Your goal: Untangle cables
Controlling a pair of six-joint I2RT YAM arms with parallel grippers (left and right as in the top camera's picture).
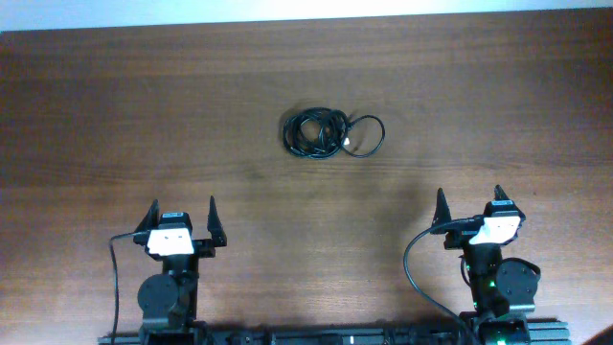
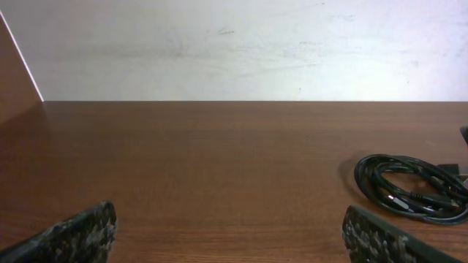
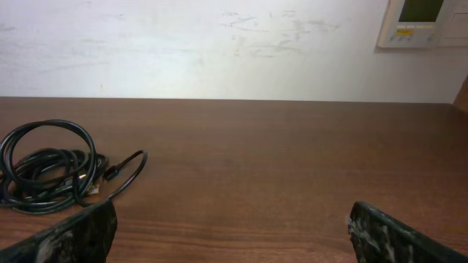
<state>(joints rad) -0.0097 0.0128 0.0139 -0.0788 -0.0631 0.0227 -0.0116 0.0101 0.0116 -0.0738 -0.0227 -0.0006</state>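
The cables point(image 1: 330, 133) lie as one small tangled black bundle with a loose loop on its right, on the wooden table past its middle. A light plug tip shows inside the loop. The bundle also shows at the right edge of the left wrist view point(image 2: 413, 188) and at the left of the right wrist view point(image 3: 51, 166). My left gripper point(image 1: 182, 215) is open and empty near the front left, well short of the bundle. My right gripper point(image 1: 469, 204) is open and empty near the front right, also apart from it.
The brown wooden table point(image 1: 144, 115) ends at a white wall along the far side. A white wall panel point(image 3: 424, 22) hangs at the upper right of the right wrist view. Thin black wires run from both grippers toward the front edge.
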